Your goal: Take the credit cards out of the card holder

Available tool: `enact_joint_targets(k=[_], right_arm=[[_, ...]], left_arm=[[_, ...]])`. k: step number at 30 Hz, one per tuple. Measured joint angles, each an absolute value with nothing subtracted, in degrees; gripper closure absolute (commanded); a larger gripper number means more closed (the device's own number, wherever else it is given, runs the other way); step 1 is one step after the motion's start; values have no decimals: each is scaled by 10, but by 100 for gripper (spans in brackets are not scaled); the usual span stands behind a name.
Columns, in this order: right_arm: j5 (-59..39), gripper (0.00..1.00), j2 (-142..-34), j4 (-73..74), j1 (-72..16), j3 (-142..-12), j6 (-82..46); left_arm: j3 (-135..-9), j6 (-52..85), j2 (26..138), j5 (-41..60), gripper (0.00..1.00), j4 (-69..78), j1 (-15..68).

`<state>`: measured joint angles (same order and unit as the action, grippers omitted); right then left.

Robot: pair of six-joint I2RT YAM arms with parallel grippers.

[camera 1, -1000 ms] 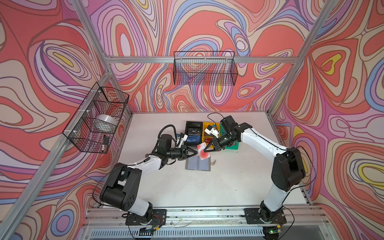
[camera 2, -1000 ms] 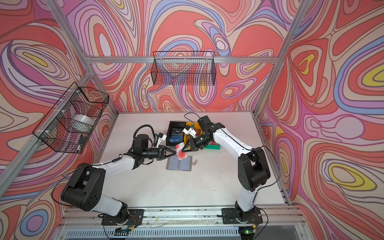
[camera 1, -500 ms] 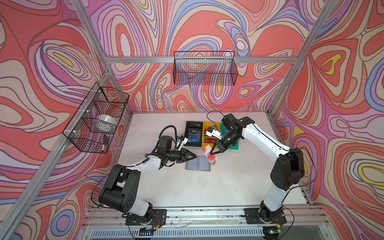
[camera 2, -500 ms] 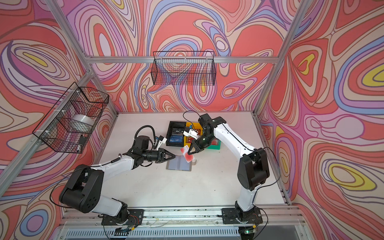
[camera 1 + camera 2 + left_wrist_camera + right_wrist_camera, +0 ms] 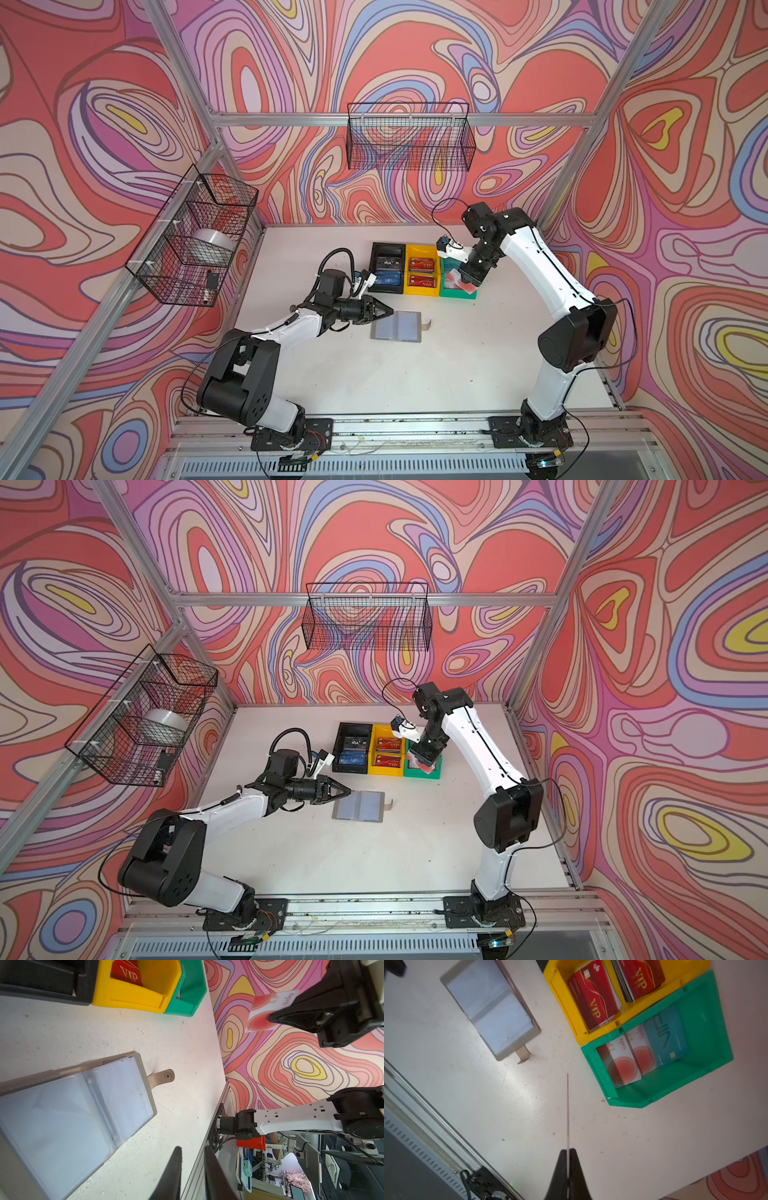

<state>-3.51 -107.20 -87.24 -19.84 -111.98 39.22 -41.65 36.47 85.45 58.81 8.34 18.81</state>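
Three bins, black, yellow and green, stand in a row just below centre in both top views with credit cards inside. The card holder lies open on the tabletop just below them. The left hand hovers level at the holder's left edge, fingers slightly spread and empty, while the right hand points down over the green bin, pinching a white credit card.

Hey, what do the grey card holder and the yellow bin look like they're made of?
Card holder: likely faux leather, matte, grained, stitched edge; clear glossy plastic sleeves inside. Yellow bin: moulded plastic, smooth, slight sheen, rounded rims.
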Motion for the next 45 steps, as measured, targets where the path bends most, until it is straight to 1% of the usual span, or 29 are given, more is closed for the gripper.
enact_joint_targets(k=[6,13,20,27,38,45], right_arm=[[-1,100,-1144,-896,-189,-1179,515],[6,100,-1206,-904,-162,-1266,654],[-4,100,-1265,-909,-132,-1303,739],[-27,100,-1313,-909,-131,-1315,771],[-33,100,-1318,-908,-132,-1310,778],[-35,100,-1338,-907,-132,-1310,780]], left_arm=[[-416,367,854,584,77,83,187],[-416,367,854,575,77,83,186],[-422,371,854,567,77,81,179],[-435,376,863,564,77,83,179],[-435,382,879,563,77,89,179],[-435,384,883,563,77,94,179]])
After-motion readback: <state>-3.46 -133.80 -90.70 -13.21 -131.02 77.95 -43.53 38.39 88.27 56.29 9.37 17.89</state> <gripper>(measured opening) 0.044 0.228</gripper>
